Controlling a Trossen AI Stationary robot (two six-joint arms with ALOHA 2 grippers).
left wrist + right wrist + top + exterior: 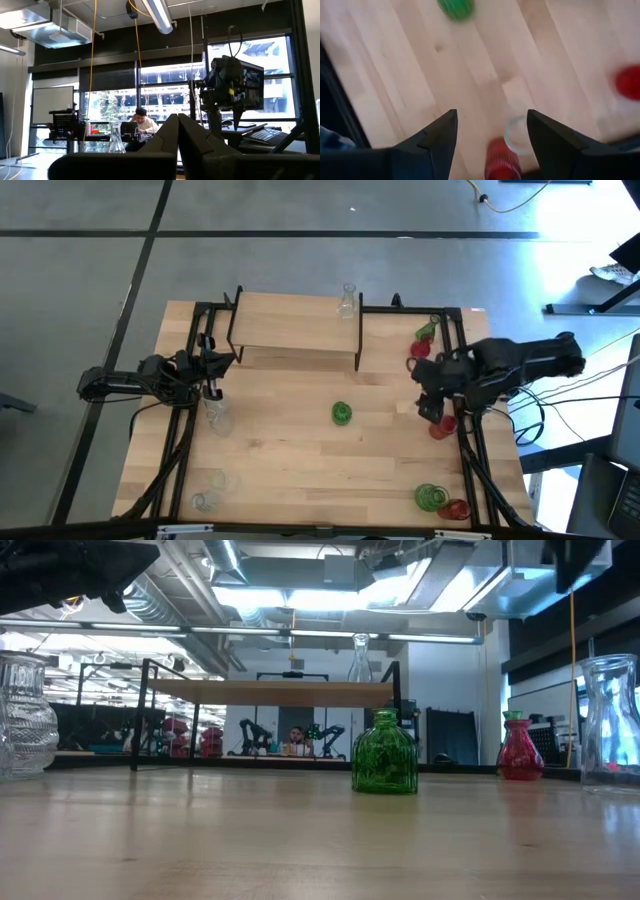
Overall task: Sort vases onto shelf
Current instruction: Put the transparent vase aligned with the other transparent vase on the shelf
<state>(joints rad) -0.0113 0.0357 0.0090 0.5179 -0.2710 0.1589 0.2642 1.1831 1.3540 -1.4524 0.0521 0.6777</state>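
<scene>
One vase only, a clear one, stood on the shelf, at its far right corner; by my reckoning the sorting had barely begun. All the others were on the bench: a green vase alone near the middle, a clear vase at the left beside the left arm, more clear ones at the near left corner, red and green ones along the right edge from beside the shelf to the near right corner.

The right end effector hung over the right edge with a red vase just beside it. The right wrist view showed what the high view could not: its fingers stood apart, released, with that red vase and a clear glass rim in the gap below, neither one gripped. The left end effector waited at the left of the shelf, and only the left wrist view showed its fingers clenched together on nothing.

The low view showed the shelf raised on thin black legs, with room beneath.
</scene>
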